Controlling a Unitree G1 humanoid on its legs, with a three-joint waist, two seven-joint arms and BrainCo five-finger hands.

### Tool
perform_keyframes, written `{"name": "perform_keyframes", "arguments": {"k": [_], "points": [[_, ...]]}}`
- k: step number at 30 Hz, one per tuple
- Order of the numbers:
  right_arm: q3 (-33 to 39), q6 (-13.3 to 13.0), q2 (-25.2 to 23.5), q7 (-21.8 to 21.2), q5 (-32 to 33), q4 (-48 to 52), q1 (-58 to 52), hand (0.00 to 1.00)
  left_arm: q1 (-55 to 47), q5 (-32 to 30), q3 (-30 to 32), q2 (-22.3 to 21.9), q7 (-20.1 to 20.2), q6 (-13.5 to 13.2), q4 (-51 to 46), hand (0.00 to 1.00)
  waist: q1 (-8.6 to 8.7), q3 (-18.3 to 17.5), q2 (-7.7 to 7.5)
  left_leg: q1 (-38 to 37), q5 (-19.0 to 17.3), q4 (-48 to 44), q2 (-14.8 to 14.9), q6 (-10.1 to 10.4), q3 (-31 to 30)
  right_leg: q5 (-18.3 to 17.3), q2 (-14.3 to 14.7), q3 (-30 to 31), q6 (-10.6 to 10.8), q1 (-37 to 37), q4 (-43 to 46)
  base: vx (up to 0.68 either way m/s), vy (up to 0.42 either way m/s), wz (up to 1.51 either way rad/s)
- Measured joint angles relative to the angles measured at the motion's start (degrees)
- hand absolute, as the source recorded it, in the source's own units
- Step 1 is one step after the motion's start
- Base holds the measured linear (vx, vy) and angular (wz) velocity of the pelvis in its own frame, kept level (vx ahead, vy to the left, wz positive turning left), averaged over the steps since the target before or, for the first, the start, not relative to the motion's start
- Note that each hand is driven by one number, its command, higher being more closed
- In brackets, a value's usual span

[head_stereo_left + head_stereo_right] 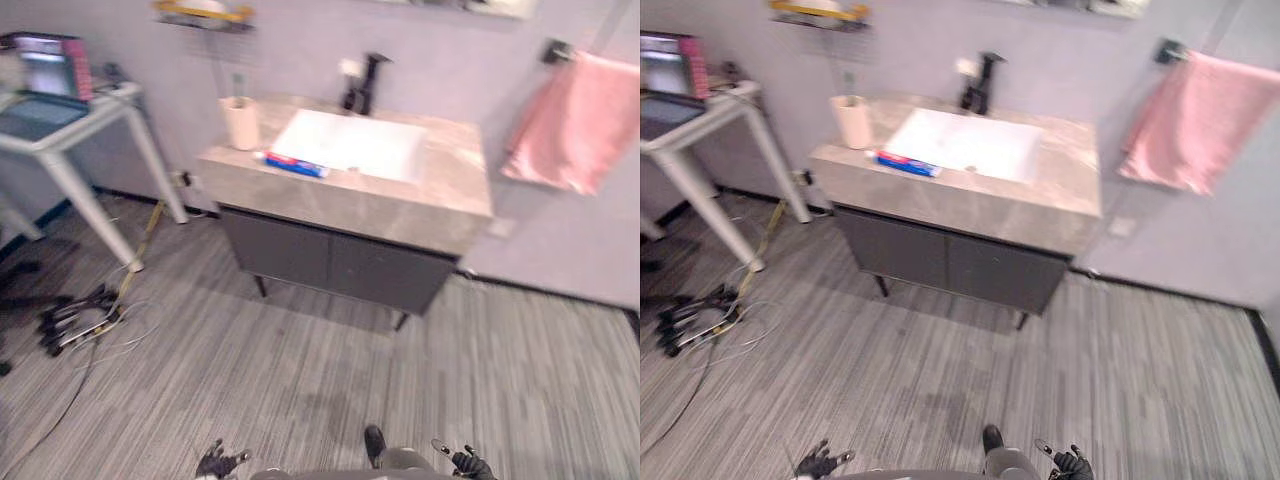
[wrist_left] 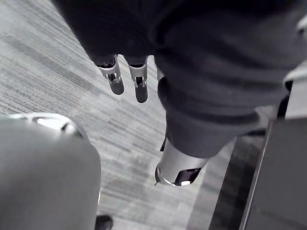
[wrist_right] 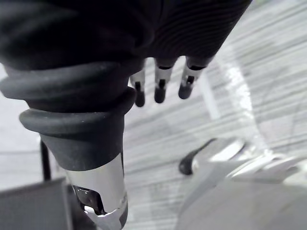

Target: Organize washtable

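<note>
A red, white and blue tube (image 1: 296,164) lies on the grey bench (image 1: 440,190), left of the white sink (image 1: 350,142), beside a beige cup (image 1: 241,123). The left robot hand (image 2: 115,76) and the right robot hand (image 3: 160,87) hang relaxed and empty.

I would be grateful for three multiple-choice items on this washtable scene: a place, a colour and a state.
1. Where does the toothpaste tube lie? A in the basin; B on the counter by the cup; C on the floor.
2. What colour is the hanging towel? A pink; B green; C white.
3. The left hand and right hand are: A holding the cup; B open, empty; C on the faucet.
Key: B, it lies flat on the counter; A, plainly pink; B, fingers hang straight, holding nothing.
</note>
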State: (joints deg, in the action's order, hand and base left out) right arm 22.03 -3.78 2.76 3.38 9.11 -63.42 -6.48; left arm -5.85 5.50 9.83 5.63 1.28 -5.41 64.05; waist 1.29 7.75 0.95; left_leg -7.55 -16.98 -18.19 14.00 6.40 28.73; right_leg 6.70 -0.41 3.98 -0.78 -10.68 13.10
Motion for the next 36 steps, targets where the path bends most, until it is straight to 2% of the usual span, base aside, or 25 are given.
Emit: {"name": "perform_keyframes", "arguments": {"k": [1, 2, 3, 4, 5, 6, 7, 8, 10, 12, 14, 15, 20, 25, 28, 29, 31, 33, 35, 36], "points": [[-0.5, 0.2, 0.0, 0.0, 0.2, 0.0, -1.5, 0.00, 0.0, -0.1, -0.7, 0.3, -0.1, 0.0, 0.2, 0.00, 0.25, 0.0, -0.05, -1.2, 0.2, 1.0, -0.1, 0.3, 1.4, -6.1, -0.8, -4.6, -0.7, -1.4, 8.1, -0.03, -0.034, -0.57], [-1.2, 0.2, 0.0, 0.0, 0.4, -0.1, -2.7, 0.00, -0.2, -0.4, -0.7, 0.4, -0.1, 0.1, 0.3, 0.00, 0.72, 0.0, -0.26, -1.9, 0.1, 1.6, -0.6, 0.7, 1.5, -9.0, -1.6, -7.5, 0.2, -0.5, 9.8, -0.01, -0.049, -0.62], [-2.1, 0.2, 0.1, -0.2, 0.5, -0.6, -3.3, 0.00, -0.1, -0.6, -0.7, 0.7, -0.1, 0.0, 0.4, 0.00, 0.71, 0.5, -1.65, -2.9, -0.2, 3.3, -2.8, 1.2, 0.0, -10.7, -2.0, -9.1, 1.0, 1.0, 7.2, 0.00, -0.048, -0.41], [-2.4, 0.2, 0.2, -0.4, 0.3, -0.6, -3.5, 0.00, 0.1, -0.9, -1.1, 0.4, -0.1, 0.0, 1.0, 0.00, 1.00, 0.5, -1.33, -3.0, -0.2, 4.2, -3.5, 1.1, -2.2, -10.4, -1.6, -9.2, 1.5, 1.6, 5.8, 0.00, -0.012, -0.55], [-2.4, 0.0, 1.0, -0.9, 0.0, -0.6, -4.1, 0.00, 0.0, -1.6, -2.2, 0.3, 0.0, 0.1, 1.4, 0.00, 0.78, 0.3, 0.10, -3.0, -0.1, 6.4, -5.0, 1.0, -7.3, -9.2, 0.4, -8.6, 1.0, 2.7, 1.3, 0.04, 0.018, -0.51], [-2.4, 0.0, 1.3, -1.1, -0.4, -0.8, -4.3, 0.00, -0.4, -1.6, -2.4, 0.2, 0.1, 0.1, 1.8, 0.00, 0.60, 0.3, 0.52, -2.9, 0.3, 7.5, -4.9, 0.3, -8.5, -8.9, 1.2, -8.9, 1.0, 3.2, -1.1, 0.07, 0.020, -0.53], [-2.4, 0.0, 1.3, -1.1, -0.6, -0.9, -4.3, 0.00, -0.5, -1.6, -2.5, 0.2, 0.1, 0.1, 1.9, 0.00, 0.35, 0.2, 0.45, -2.9, 0.6, 8.2, -4.9, -0.2, -8.9, -7.9, 1.8, -8.9, 0.5, 3.5, -2.7, 0.12, -0.002, -0.49], [-2.4, 0.1, 1.0, -1.1, -0.8, -1.2, -4.2, 0.00, -0.3, -1.5, -2.5, 0.4, 0.1, 0.2, 2.2, 0.00, -0.47, 0.2, 0.22, -2.8, 0.9, 8.6, -4.7, -0.3, -9.3, -5.0, 2.9, -8.2, -0.4, 4.2, -5.9, 0.14, -0.029, -0.46], [-2.4, 0.1, 1.0, -1.4, -0.8, -2.3, -4.0, 0.00, -0.1, -1.0, -2.0, 0.7, 0.2, 0.2, 3.1, 0.00, -1.05, -0.1, -0.25, -2.2, 1.4, 7.9, -4.3, -0.8, -11.4, -1.6, 4.4, -6.9, -0.4, 6.4, -11.6, 0.16, -0.019, -0.41], [-2.4, 0.1, 1.1, -2.3, -0.9, -3.1, -4.1, 0.00, 0.0, 0.2, -0.5, 0.7, 0.2, 0.2, 3.5, 0.00, -2.07, -0.3, -0.82, -2.6, 2.5, 7.2, -4.7, -0.8, -11.8, 1.1, 4.6, -5.3, -0.7, 9.1, -16.5, 0.12, 0.065, -0.35], [-2.3, 0.1, 1.2, -2.5, -0.9, -3.3, -4.1, 0.00, -0.1, 0.5, -0.2, 0.5, 0.1, 0.1, 3.8, 0.00, -2.08, -0.4, -0.70, -3.4, 2.9, 7.1, -5.3, -1.1, -12.2, 2.2, 4.2, -5.0, -0.5, 11.1, -18.7, 0.09, 0.120, -0.16], [-2.8, -0.1, 1.7, -3.6, -2.0, -4.8, -4.0, 0.00, 0.2, 0.3, -0.4, 0.9, 1.2, 0.1, 6.2, 0.00, -2.23, -0.6, -0.56, -6.3, 1.9, 10.5, -9.0, -3.0, -17.6, 3.2, 1.1, -5.4, 2.5, 12.0, -19.1, 0.02, 0.058, -0.03], [-2.7, -0.1, 1.7, -3.6, -2.0, -4.8, -3.9, 0.00, 0.2, 0.3, -0.4, 0.9, 1.2, 0.1, 6.2, 0.00, -2.32, -0.6, -0.42, -5.8, 1.9, 10.6, -9.1, -3.0, -17.9, 3.1, 1.0, -5.7, 2.5, 11.6, -19.1, 0.00, 0.000, 0.03], [-2.2, -0.1, 1.7, -3.1, 0.9, -4.9, -3.6, 0.00, 0.1, 0.5, -0.7, 0.8, 1.0, 0.1, 6.0, 0.00, -2.45, -0.9, -0.34, -3.0, 2.0, 12.2, -9.0, -2.9, -20.9, 2.7, 0.3, -9.1, 2.4, 9.0, -19.1, 0.01, -0.003, 0.33], [0.3, -0.2, 2.0, -2.3, 4.8, -5.1, -2.9, 0.00, -0.7, 1.2, -0.6, -0.2, 0.9, 0.1, 5.8, 0.00, -3.62, -1.5, 1.14, -2.3, 2.4, 12.1, -8.3, -2.2, -21.8, 1.6, 0.3, -11.3, 1.6, 8.7, -19.1, 0.03, -0.008, 0.29], [1.3, -0.2, 2.1, -2.2, 6.2, -5.6, -2.7, 0.00, -0.7, 1.5, -0.3, -0.4, 0.9, 0.1, 5.7, 0.00, -3.75, -1.7, 1.39, -1.7, 2.9, 11.5, -8.0, -1.4, -22.4, 0.4, 0.1, -13.1, 1.6, 9.0, -18.9, 0.07, -0.030, 0.53], [1.8, -0.2, 1.8, -2.1, 8.0, -5.6, -2.3, 0.00, -1.0, 3.1, 0.0, -0.4, 0.9, 0.1, 5.0, 0.00, -3.80, -1.8, 0.92, 1.4, 3.2, 5.6, -7.7, -0.9, -22.7, -0.6, -0.5, -15.3, 1.7, 9.4, -18.9, 0.05, -0.038, 0.35], [1.8, -0.5, 1.9, -2.1, 10.0, -5.5, -1.7, 0.00, -2.1, 5.7, 2.4, -0.8, 0.9, 0.1, 2.5, 0.00, -5.58, -1.6, 0.33, 8.1, 4.5, -9.5, -6.6, 1.4, -22.0, -1.6, -0.9, -15.0, 1.1, 10.7, -18.7, 0.07, -0.066, 0.04], [2.3, -0.6, 2.2, -2.1, 10.7, -5.5, -1.2, 0.00, -2.3, 9.8, 4.2, -1.0, 0.4, 0.0, 2.7, 0.00, -5.67, -1.0, -0.49, 13.9, 6.7, -21.1, -5.9, 4.1, -22.4, -3.6, -1.8, -14.5, 0.8, 11.8, -16.2, 0.17, -0.023, 0.06], [3.1, -0.8, 2.3, -2.0, 10.7, -5.5, -1.2, 0.00, -2.5, 14.1, 5.4, -1.1, -0.3, -0.1, 3.4, 0.00, -5.81, -0.7, -1.38, 15.7, 4.1, -22.3, -5.7, 1.4, -21.6, -6.4, -3.5, -14.6, 1.6, 13.0, -13.8, 0.14, 0.011, 0.09]]}}
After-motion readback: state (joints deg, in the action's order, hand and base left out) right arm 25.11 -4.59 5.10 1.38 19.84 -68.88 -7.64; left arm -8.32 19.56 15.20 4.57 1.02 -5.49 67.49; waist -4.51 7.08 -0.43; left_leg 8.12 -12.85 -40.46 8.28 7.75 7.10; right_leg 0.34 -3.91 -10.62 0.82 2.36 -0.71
